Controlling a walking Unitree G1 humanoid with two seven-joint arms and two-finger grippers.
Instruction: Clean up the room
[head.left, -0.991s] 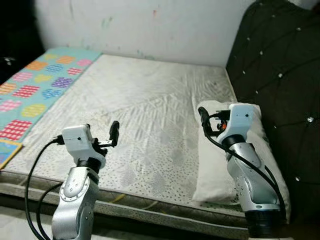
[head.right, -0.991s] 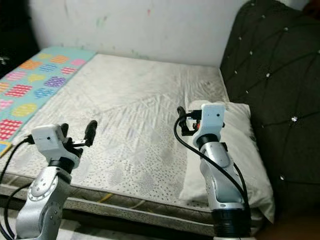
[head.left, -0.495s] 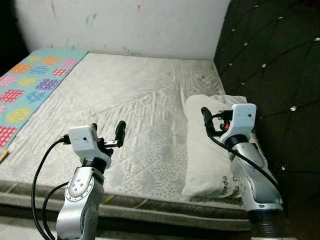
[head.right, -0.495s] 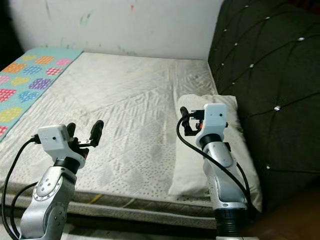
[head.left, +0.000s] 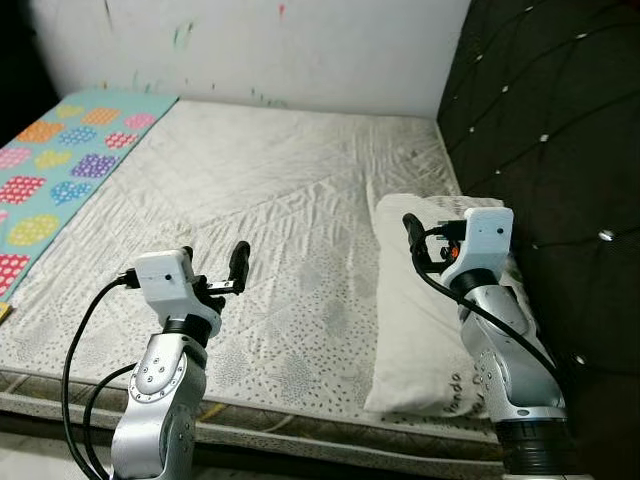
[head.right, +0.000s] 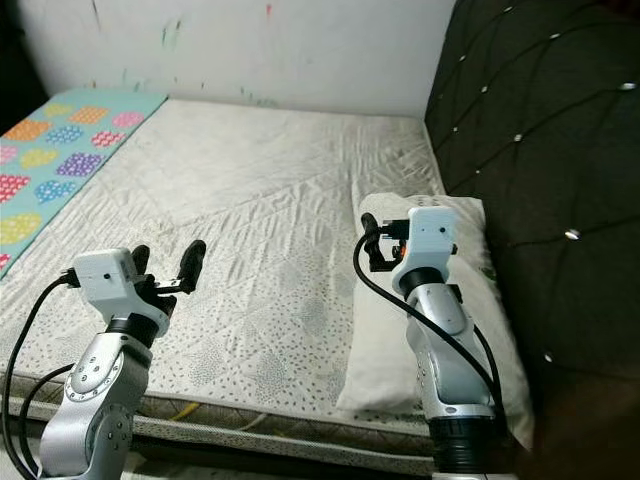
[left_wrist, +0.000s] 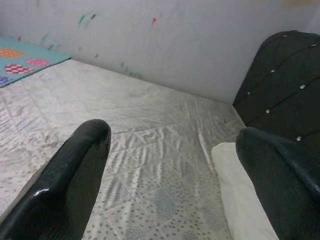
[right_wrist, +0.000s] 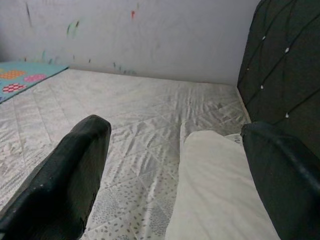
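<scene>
A white pillow (head.left: 405, 330) lies on the right side of a bare white mattress (head.left: 290, 190), close against the dark tufted headboard (head.left: 545, 120). My right gripper (head.right: 385, 240) is raised above the pillow's near half, open and holding nothing; in the right wrist view the pillow (right_wrist: 225, 185) lies between its fingertips (right_wrist: 90, 135). My left gripper (head.right: 167, 262) hovers open over the mattress near the front edge, left of the pillow, also with nothing in it.
A colourful patterned blanket (head.left: 60, 160) covers the far left of the bed. A white wall (head.left: 300, 50) with paint marks runs along the back. The mattress's front edge (head.left: 300, 425) lies just before me, with pale floor below.
The whole picture has shifted as the camera moved. Both arms hold the same raised pose with fingers open, and nothing on the bed has moved.
</scene>
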